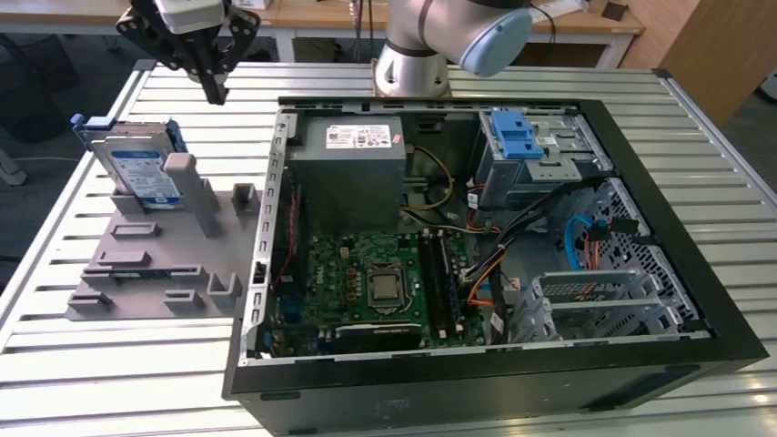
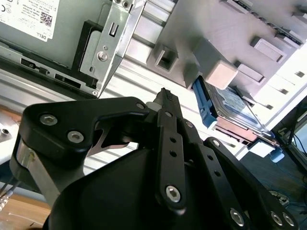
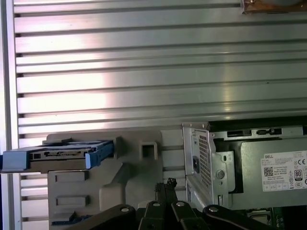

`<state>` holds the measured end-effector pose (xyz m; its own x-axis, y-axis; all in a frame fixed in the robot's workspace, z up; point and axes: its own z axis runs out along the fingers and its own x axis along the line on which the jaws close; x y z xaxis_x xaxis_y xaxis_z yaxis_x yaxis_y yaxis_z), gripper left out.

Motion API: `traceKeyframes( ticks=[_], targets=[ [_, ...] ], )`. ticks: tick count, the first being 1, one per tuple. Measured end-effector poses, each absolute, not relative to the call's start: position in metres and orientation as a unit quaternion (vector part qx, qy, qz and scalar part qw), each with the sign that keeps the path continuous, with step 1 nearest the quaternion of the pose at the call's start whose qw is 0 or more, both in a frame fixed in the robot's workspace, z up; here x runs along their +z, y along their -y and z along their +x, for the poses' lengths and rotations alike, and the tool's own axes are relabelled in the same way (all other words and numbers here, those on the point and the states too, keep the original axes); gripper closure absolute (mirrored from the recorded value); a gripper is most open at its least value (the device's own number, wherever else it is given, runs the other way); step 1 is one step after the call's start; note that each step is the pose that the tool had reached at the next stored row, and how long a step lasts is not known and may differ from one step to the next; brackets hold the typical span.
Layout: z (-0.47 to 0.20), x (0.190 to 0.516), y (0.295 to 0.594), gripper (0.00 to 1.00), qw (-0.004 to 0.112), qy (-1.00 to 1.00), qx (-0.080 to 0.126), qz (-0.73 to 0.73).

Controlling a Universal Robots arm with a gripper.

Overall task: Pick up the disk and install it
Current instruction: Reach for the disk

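Pincer (image 1: 216, 94) hangs with its black fingers pressed together, pointing down and holding nothing; in both wrist views the tips meet in one narrow point (image 2: 165, 96) (image 3: 166, 183). It hovers above the slatted metal table (image 1: 122, 382), toward the exterior view's upper left, apart from everything beneath it.

Nearest to it, lower and toward the exterior view's left, is the disk (image 1: 136, 168). It stands on edge in the far corner of a grey plastic holder (image 1: 146, 264), its blue carrier framing the silver body and the labelled face turned to the camera. A grey post (image 1: 182, 177) of the holder rises just beside it. The first wrist view shows the disk (image 3: 62, 154) edge-on, sitting in the holder (image 3: 96, 191); the second wrist view shows it (image 2: 235, 108) tucked under a grey block of the same holder.

To the exterior view's right of the holder lies the open computer case (image 1: 486, 105), just beside it on the table. Inside are a grey power supply box (image 1: 352, 173) with a white sticker, a green motherboard (image 1: 364, 273), and a blue latch (image 1: 516, 137) on the drive cage at the far side. Behind the case stands the arm's base (image 1: 413, 68).
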<state>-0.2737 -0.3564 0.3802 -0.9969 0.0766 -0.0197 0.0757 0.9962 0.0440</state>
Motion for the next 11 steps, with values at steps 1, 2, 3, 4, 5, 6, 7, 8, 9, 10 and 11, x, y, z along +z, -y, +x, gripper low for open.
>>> traceKeyframes(
  ticks=[1, 2, 3, 4, 5, 6, 7, 8, 9, 10, 11],
  targets=[
    [-0.275, 0.38, 0.356, 0.89, 0.011, -0.999, 0.022, 0.038],
    [-0.276, 0.38, 0.356, 0.89, 0.011, -0.999, 0.022, 0.038],
    [-0.277, 0.38, 0.356, 0.89, 0.011, -0.999, 0.022, 0.038],
    [-0.278, 0.38, 0.355, 0.89, 0.01, -0.999, 0.022, 0.038],
    [-0.279, 0.38, 0.355, 0.89, 0.01, -0.999, 0.022, 0.038],
    [-0.28, 0.379, 0.355, 0.89, 0.01, -0.999, 0.022, 0.038],
    [-0.281, 0.379, 0.355, 0.89, 0.01, -0.999, 0.022, 0.038],
    [-0.282, 0.379, 0.355, 0.89, 0.01, -0.999, 0.022, 0.038],
    [-0.284, 0.379, 0.354, 0.89, 0.01, -0.999, 0.022, 0.038],
    [-0.285, 0.379, 0.354, 0.89, 0.01, -0.999, 0.022, 0.038],
    [-0.286, 0.379, 0.354, 0.89, 0.01, -0.999, 0.022, 0.038]
  ],
)
